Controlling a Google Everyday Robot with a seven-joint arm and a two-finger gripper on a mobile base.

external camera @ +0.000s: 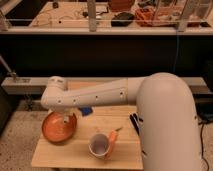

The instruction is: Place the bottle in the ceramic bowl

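**Orange bowl under the gripper, release step in hand**

White and glossy, the cup (101, 145) stands nearest on the wooden table (75, 159), a carrot-like piece (112, 140) touching its right side. Beyond, the gripper (65, 120) hangs over the round, shallow ceramic bowl (59, 128). The bottle cannot be made out; presumably it is at the gripper. Lower straight and let go low, so it doesn't roll out.
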